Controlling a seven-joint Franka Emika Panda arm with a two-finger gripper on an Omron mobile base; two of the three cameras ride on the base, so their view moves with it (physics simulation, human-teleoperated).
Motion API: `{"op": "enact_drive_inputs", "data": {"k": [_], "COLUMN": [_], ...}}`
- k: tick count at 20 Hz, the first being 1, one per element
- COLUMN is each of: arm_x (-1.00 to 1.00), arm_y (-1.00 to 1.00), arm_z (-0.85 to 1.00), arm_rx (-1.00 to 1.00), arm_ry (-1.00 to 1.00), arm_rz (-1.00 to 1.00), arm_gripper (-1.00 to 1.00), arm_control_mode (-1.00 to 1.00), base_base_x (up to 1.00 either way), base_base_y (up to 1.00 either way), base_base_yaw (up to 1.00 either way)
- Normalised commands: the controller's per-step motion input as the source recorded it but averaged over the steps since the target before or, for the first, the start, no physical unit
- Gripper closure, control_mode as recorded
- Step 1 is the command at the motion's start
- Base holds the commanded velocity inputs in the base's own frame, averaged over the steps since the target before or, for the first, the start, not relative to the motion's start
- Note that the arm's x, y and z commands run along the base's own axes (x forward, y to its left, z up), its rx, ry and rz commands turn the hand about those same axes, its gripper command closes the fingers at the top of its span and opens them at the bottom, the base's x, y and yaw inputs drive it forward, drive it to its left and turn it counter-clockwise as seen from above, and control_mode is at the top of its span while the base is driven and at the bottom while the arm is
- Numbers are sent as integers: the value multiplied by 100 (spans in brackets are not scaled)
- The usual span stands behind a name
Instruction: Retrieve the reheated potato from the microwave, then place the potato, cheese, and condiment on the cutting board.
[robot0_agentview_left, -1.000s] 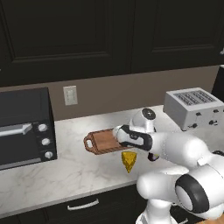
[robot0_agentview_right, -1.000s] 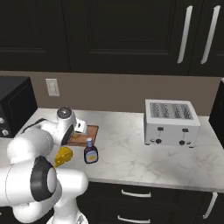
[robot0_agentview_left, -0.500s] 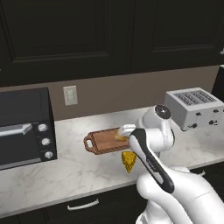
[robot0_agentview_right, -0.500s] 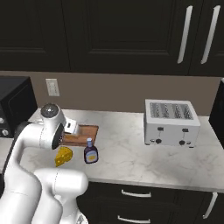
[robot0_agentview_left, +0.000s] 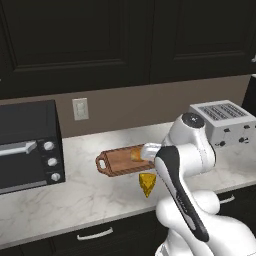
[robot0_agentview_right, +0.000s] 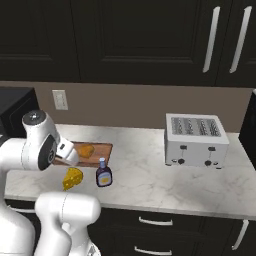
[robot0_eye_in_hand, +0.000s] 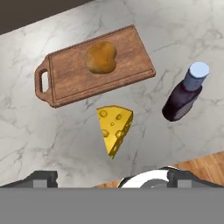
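Below me, the orange-brown roundish potato (robot0_eye_in_hand: 101, 57) rests on the reddish-brown wooden cutting board (robot0_eye_in_hand: 65, 81); the yellow holed cheese wedge (robot0_eye_in_hand: 113, 127) and dark pale-capped condiment bottle (robot0_eye_in_hand: 183, 92) stand near it on the white marble counter (robot0_eye_in_hand: 26, 127). My arm bends high above them, jaws spread wide, holding nothing. Base views add a silver toaster (robot0_agentview_right: 196, 139) and black toaster oven (robot0_agentview_left: 25, 145).

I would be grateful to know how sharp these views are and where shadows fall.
Hand view: crisp, with the orange-brown potato on the reddish wooden cutting board, and the yellow holed cheese wedge and dark condiment bottle casting only faint, soft shadows on the marble counter. Left and right base views: evenly lit, slightly soft, no glare; the upper cabinets stay very dark.
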Motion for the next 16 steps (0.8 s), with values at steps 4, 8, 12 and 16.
{"op": "enact_drive_inputs", "data": {"k": [4,8,12,16], "arm_x": [-23,-8,0,0], "arm_y": [-11,-28,-6,2], "arm_z": [-1,-38,-45,-33], "arm_rx": [0,0,0,0], "arm_ry": [22,11,2,0], "arm_rz": [-17,-8,0,0], "arm_gripper": [-100,-100,-100,-100], "arm_control_mode": [-100,-100,-100,-100], "base_base_x": [0,0,0,0], "base_base_y": [0,0,0,0], "base_base_yaw": [0,0,0,0]}}
